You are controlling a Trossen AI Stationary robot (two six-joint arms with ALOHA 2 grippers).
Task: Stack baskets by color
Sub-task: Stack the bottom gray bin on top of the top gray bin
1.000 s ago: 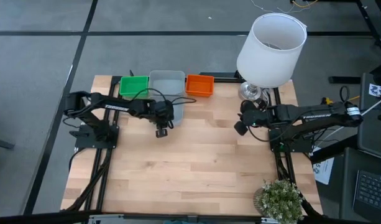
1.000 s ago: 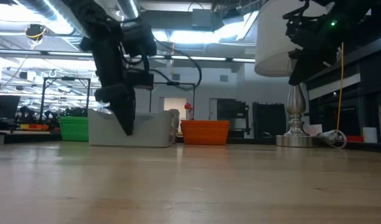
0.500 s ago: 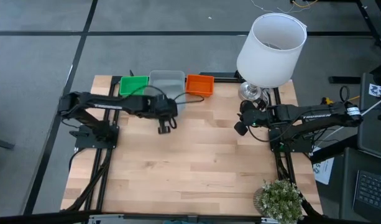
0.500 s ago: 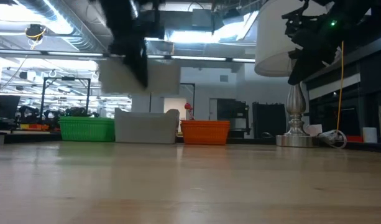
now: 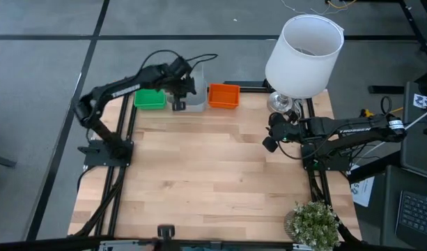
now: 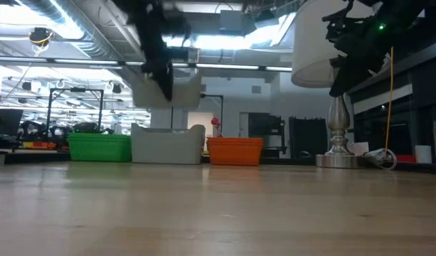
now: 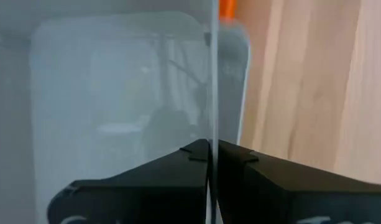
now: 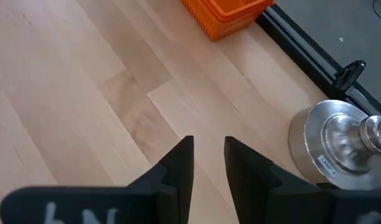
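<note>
Three colours of baskets line the table's far edge: a green one, a grey one and an orange one, each resting on its base. My left gripper is shut on another pale grey basket, which hangs in the air above the grey one on the table. In the left wrist view the grey basket on the table shows blurred below. My right gripper hovers open above the table's right side, holding nothing. My left gripper pinches one thin side wall of the grey basket between its two fingers, one finger inside the basket and one outside. The fingers slant down from above. The basket is lifted clear and hangs over the grey basket on the table.
A big white lamp with a silver foot stands at the far right corner, close to my right arm. A potted plant sits at the near right corner. Bare wood fills the middle and near part of the table.
My left gripper has shut on the wall of a grey basket that stood on the table in front of the row. It has lifted the basket clear and carried it up and toward the far edge, over the grey basket there, rolling as it went.
</note>
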